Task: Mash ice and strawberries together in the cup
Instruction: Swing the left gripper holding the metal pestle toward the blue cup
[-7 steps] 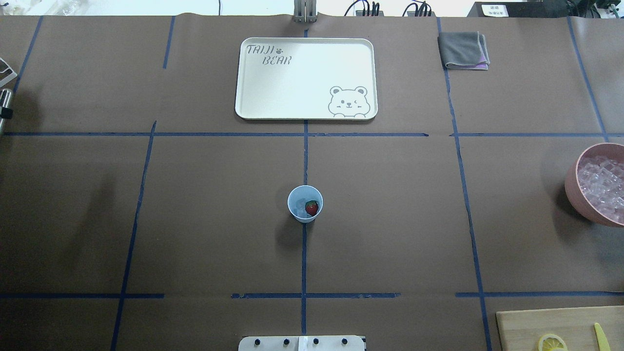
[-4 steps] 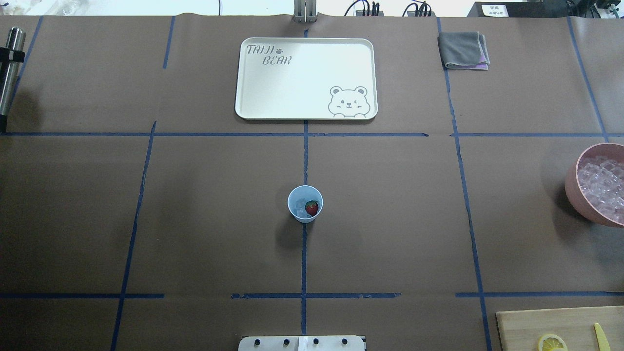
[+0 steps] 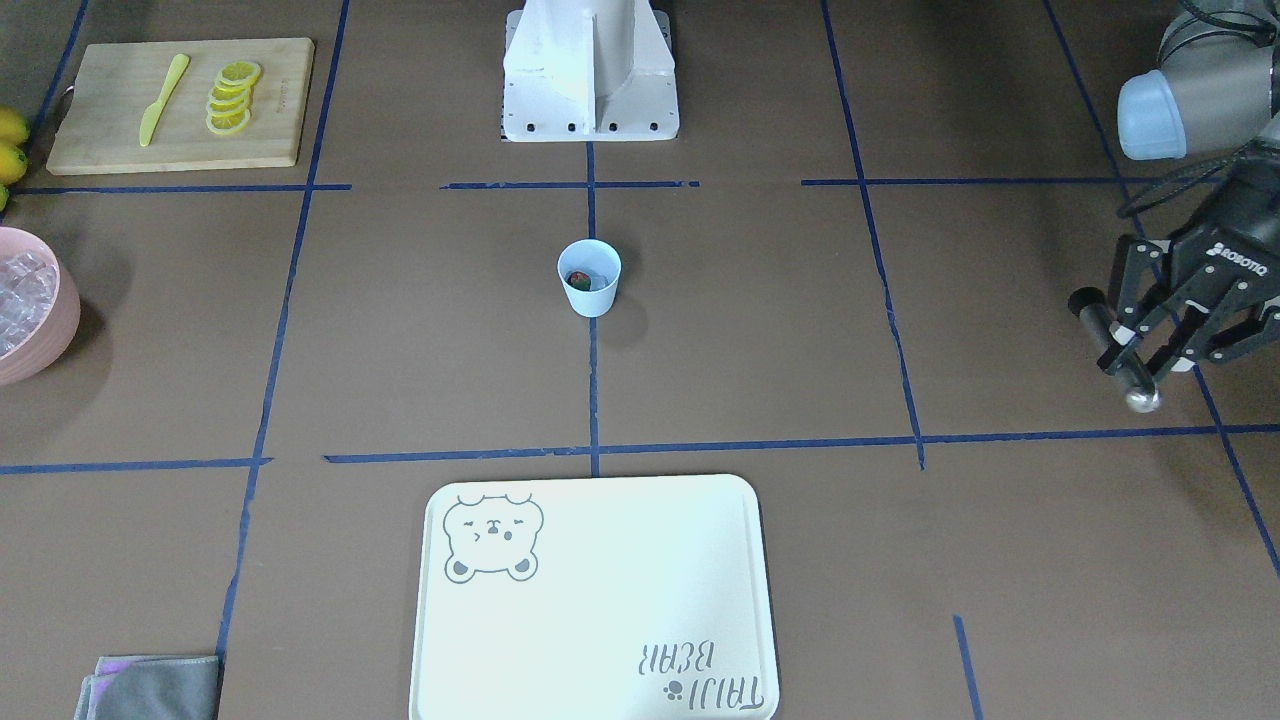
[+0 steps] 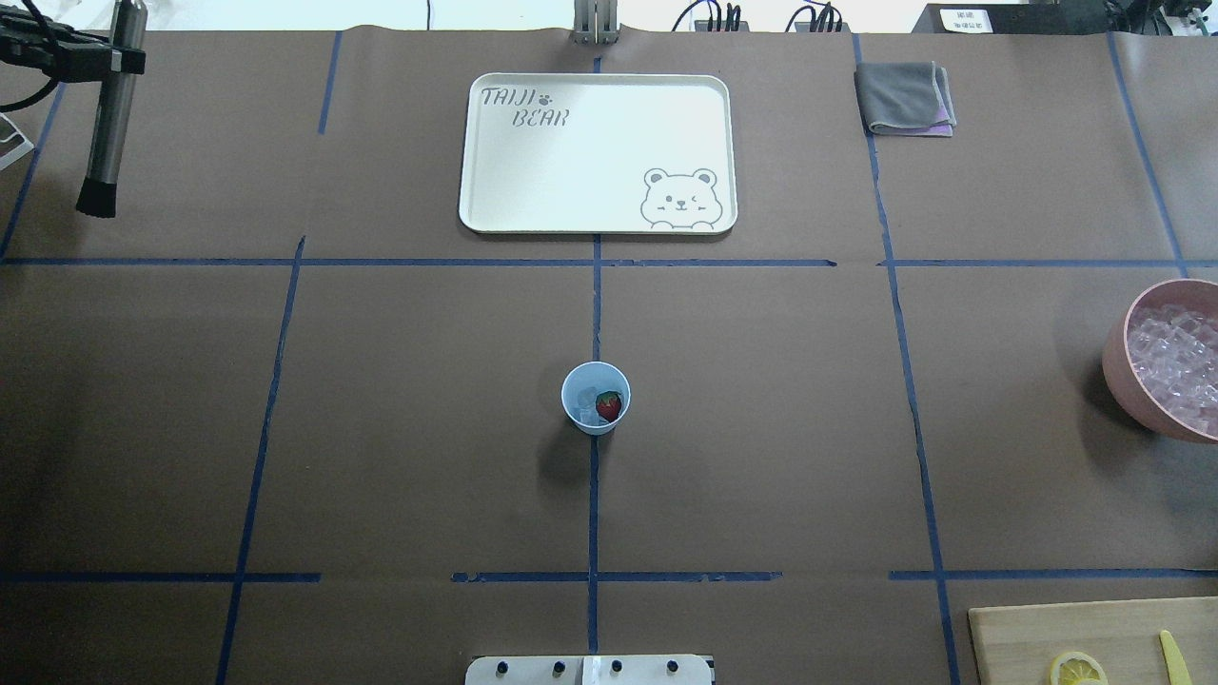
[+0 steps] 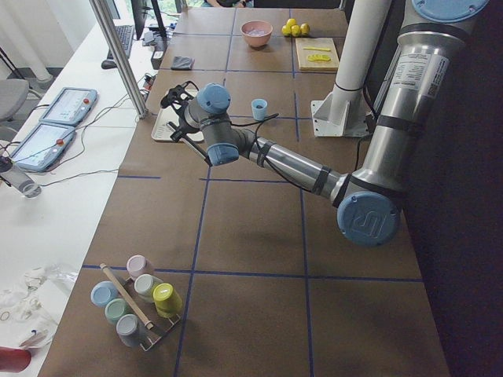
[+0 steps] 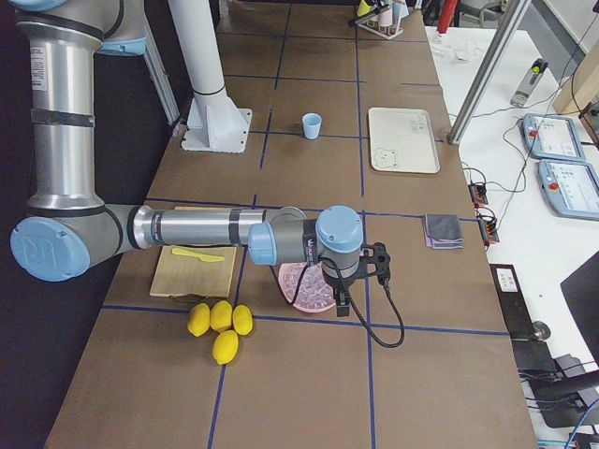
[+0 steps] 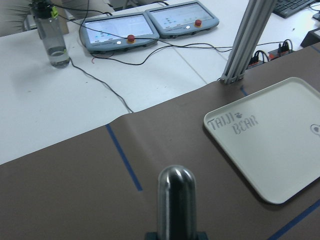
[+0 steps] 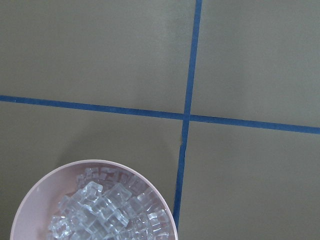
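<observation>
The light-blue cup stands upright at the table's middle on a blue tape line, also small in the front-facing view as the cup. Inside it lie a red strawberry and a few pale pieces of ice. My left gripper is at the far left corner, far from the cup, shut on a steel muddler rod that slants down to a dark tip. My right gripper hovers over the pink bowl, open.
A pink bowl full of ice cubes sits at the right edge. A cream bear tray lies beyond the cup, with a grey cloth at far right. A cutting board holds lemon slices and a yellow knife.
My left gripper with the muddler has come in from the left edge, moving right and toward the far side. The cup and its contents have not moved.
</observation>
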